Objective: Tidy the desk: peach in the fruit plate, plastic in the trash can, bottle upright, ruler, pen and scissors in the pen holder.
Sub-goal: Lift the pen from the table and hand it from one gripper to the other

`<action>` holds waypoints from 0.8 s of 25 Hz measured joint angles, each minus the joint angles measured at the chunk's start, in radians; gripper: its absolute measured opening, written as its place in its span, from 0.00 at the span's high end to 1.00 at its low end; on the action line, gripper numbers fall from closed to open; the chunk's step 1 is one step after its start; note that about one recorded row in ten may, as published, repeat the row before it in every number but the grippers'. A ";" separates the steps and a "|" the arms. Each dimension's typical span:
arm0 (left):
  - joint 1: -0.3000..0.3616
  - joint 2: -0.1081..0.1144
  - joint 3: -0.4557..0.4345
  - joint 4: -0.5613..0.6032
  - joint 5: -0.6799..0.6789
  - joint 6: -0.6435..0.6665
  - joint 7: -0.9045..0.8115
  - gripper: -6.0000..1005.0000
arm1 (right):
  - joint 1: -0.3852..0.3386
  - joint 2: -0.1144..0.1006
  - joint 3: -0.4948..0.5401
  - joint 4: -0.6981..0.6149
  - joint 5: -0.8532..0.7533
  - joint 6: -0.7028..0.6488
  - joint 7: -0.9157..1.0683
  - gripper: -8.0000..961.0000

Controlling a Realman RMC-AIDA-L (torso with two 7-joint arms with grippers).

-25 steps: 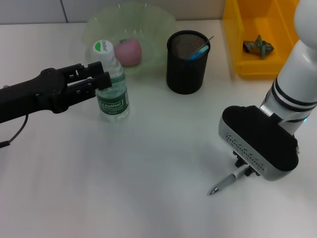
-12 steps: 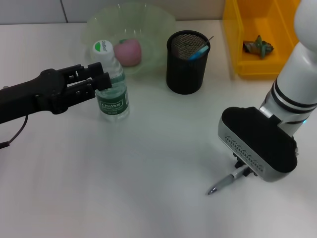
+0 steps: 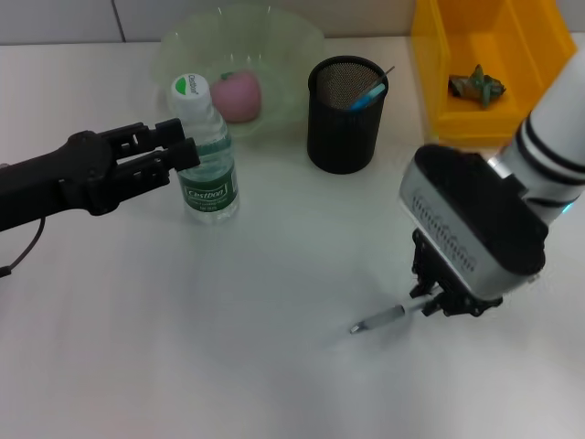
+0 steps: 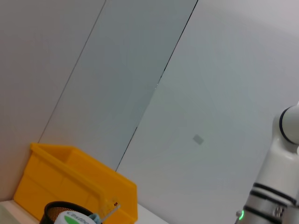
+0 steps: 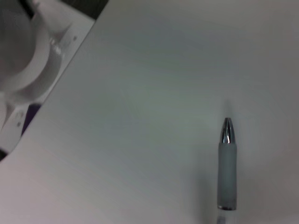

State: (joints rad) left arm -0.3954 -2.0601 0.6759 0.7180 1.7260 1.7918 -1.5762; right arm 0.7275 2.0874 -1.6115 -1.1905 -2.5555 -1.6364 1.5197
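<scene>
The clear bottle [image 3: 209, 174] with a green-and-white cap [image 4: 74, 219] stands upright on the white desk. My left gripper [image 3: 186, 149] is open at its left side, both fingers in front of the bottle. My right gripper [image 3: 437, 300] is shut on the grey pen [image 3: 384, 317], which slants down to the left with its tip just above the desk; the right wrist view shows the pen [image 5: 227, 163] over bare tabletop. The peach [image 3: 238, 96] lies in the green fruit plate [image 3: 292, 46]. A blue item sticks out of the black mesh pen holder [image 3: 344, 119]. Crumpled plastic [image 3: 475, 84] lies in the yellow bin [image 3: 457, 119].
The yellow bin [image 4: 79, 186] and the pen holder's rim [image 4: 58, 210] also show in the left wrist view, with my right arm [image 4: 275, 186] farther off. The plate, holder and bin line the desk's far side.
My right gripper rose and shifted toward the desk's middle with the pen, whose tip swung left. My left gripper drew back slightly to the left of the bottle.
</scene>
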 joint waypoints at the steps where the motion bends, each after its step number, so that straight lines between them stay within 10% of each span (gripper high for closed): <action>1: 0.002 0.000 -0.001 0.000 0.000 0.000 0.003 0.50 | -0.010 -0.002 0.036 -0.024 0.019 -0.014 0.017 0.84; 20: 0.024 0.022 -0.010 0.021 -0.007 0.015 0.007 0.50 | -0.230 0.001 0.452 -0.303 0.409 -0.010 0.077 0.84</action>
State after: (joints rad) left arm -0.3715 -2.0384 0.6664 0.7387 1.7194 1.8066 -1.5696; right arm 0.4980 2.0888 -1.1598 -1.4931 -2.1466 -1.6468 1.5972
